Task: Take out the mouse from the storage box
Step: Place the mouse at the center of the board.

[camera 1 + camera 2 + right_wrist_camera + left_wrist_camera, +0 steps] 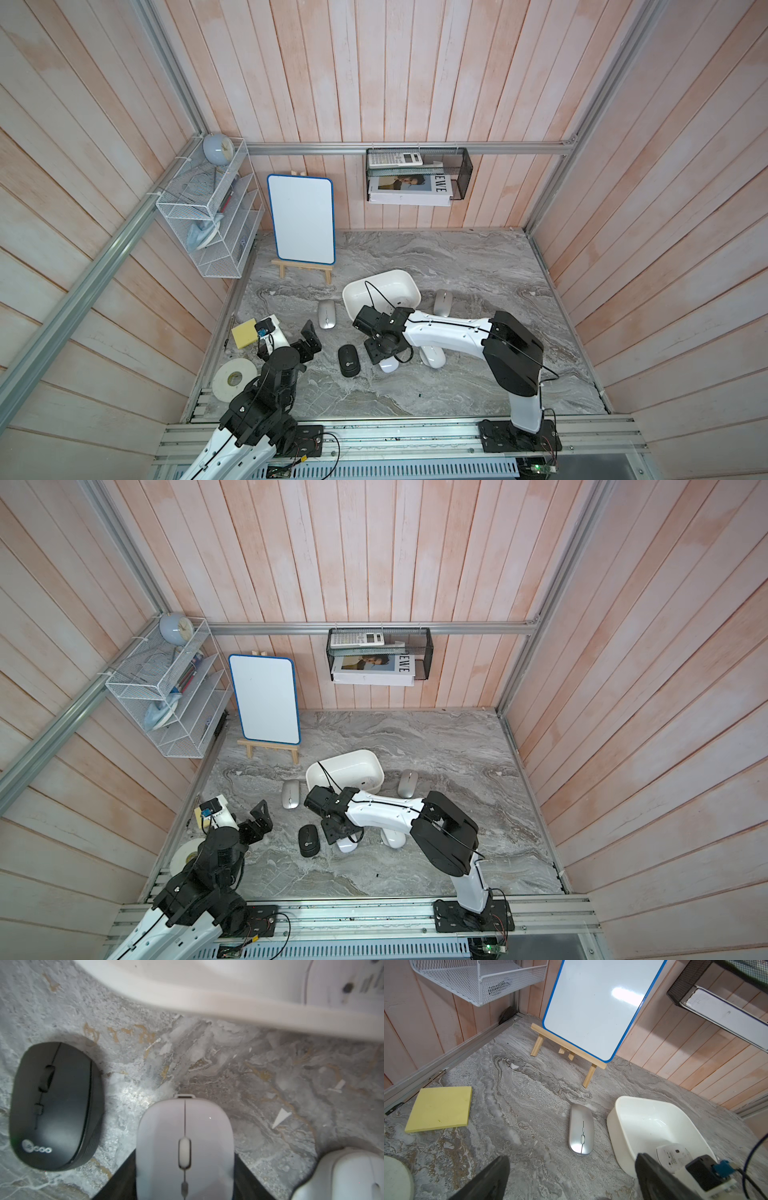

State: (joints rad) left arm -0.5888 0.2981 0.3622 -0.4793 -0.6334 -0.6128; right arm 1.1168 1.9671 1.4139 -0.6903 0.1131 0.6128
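Observation:
The white storage box (376, 291) (338, 769) stands mid-table, and its rim (207, 1003) crosses the right wrist view. One white mouse (671, 1156) lies upside down inside it, against the near wall. My right gripper (383, 358) (185, 1156) is shut on another white mouse (390, 366) (185, 1124), low over the marble in front of the box. A black finger (122, 1180) presses each side of it. My left gripper (311, 338) (571, 1178) stands open and empty, left of the box.
A black mouse (348, 360) (54, 1105) lies just left of the held one, a further white mouse (433, 356) just right. Silver mice (327, 314) (443, 302) flank the box. Yellow notes (440, 1108), a tape roll (233, 378) and an easel whiteboard (301, 218) are at the left.

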